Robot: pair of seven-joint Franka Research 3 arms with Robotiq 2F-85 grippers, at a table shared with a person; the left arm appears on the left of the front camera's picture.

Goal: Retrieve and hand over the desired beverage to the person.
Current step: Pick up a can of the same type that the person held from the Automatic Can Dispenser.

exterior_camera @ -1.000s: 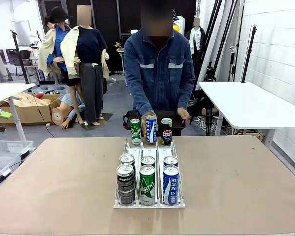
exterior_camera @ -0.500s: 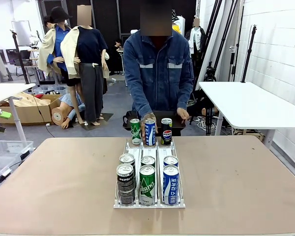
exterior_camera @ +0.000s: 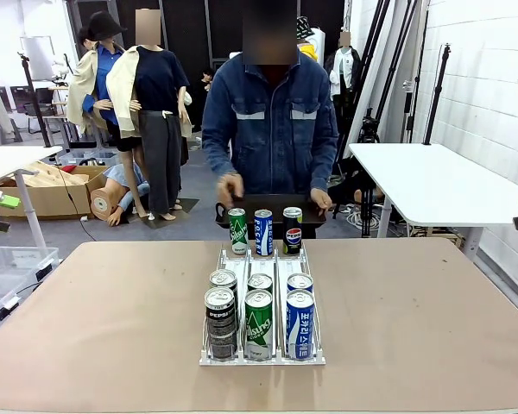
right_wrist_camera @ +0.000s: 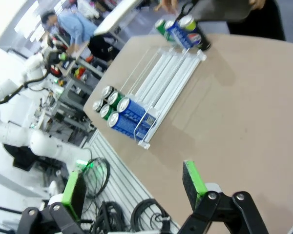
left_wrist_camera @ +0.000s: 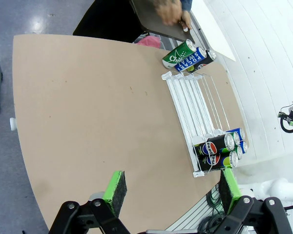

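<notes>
No can had been singled out by anything visible, so the wrong drink could be taken. Nine cans were set out in and just beyond the clear rack (exterior_camera: 262,259) on the tabletop (exterior_camera: 104,310), and similar colours were repeated at both ends. Six were packed at the near end: a black Pepsi can (exterior_camera: 219,312), a green can (exterior_camera: 258,323) and a blue Pocari can (exterior_camera: 300,323) in front, with three more close behind. The three far cans (exterior_camera: 263,231) were placed just before the person (exterior_camera: 276,129).

Because the near cans were crowded together between thin lane rails, a neighbour could be knocked over or a rail caught if the fingers were lowered off-centre. A smooth round can could be let slip by a weak squeeze or dented by a hard one. It could also be dropped if it was released before it had been gripped by the person.

The left fingers (left_wrist_camera: 116,187) were spread fully wide and nothing was held. They were raised high over the tabletop, well apart from the rack and angled toward it. The right fingers (right_wrist_camera: 191,179) were likewise wide apart and empty, held high near the tabletop's edge. The person's right hand (exterior_camera: 230,187) and the person's left hand (exterior_camera: 321,200) were seen at a dark tray (exterior_camera: 272,207) beyond the far edge.
</notes>
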